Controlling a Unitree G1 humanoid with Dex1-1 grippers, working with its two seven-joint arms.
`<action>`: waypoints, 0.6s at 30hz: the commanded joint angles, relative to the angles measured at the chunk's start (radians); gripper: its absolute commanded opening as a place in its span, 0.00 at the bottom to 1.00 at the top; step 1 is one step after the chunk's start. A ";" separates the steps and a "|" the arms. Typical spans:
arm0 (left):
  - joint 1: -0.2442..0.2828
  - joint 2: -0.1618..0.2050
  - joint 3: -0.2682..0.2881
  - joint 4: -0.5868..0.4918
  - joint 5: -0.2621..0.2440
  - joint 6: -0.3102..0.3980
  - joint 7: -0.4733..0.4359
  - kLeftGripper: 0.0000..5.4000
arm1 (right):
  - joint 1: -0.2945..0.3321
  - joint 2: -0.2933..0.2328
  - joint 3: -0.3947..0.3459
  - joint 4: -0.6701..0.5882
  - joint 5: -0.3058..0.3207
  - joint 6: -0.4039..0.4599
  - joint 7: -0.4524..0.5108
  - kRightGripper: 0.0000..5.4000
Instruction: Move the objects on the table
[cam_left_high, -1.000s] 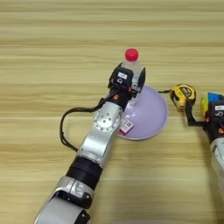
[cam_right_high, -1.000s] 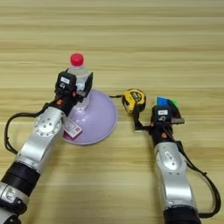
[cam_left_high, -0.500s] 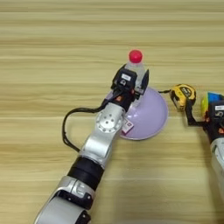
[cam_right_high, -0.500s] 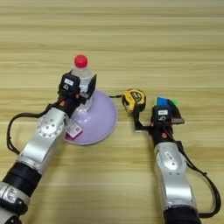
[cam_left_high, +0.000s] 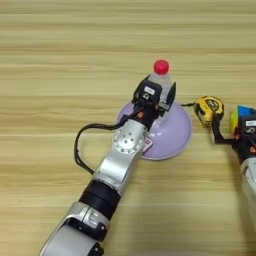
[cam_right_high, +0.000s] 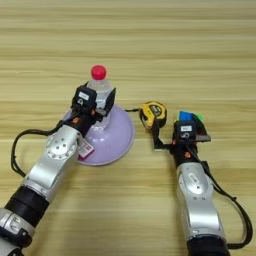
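Bottle with the red cap is standing upright between the fingers of my left end effector, which is pinching its clear body over the far edge of a lilac plate. I am seeing a small red-and-white box just beneath my left wrist. My right end effector is sitting on the worktop, with the multicoloured cube touching its far side and a yellow tape measure just to its left; its fingers I cannot tell.
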 joint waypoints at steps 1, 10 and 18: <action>0.057 -0.094 -0.012 -0.018 -0.012 -0.036 0.009 0.59 | 0.009 0.000 -0.002 0.010 0.004 0.020 0.004 1.00; 0.080 -0.082 -0.014 0.003 -0.021 -0.051 0.009 0.59 | 0.009 0.001 -0.002 0.010 0.004 0.021 0.004 1.00; 0.106 -0.068 -0.021 0.048 -0.012 -0.078 0.012 0.59 | 0.005 0.002 -0.001 0.017 0.003 0.018 0.002 1.00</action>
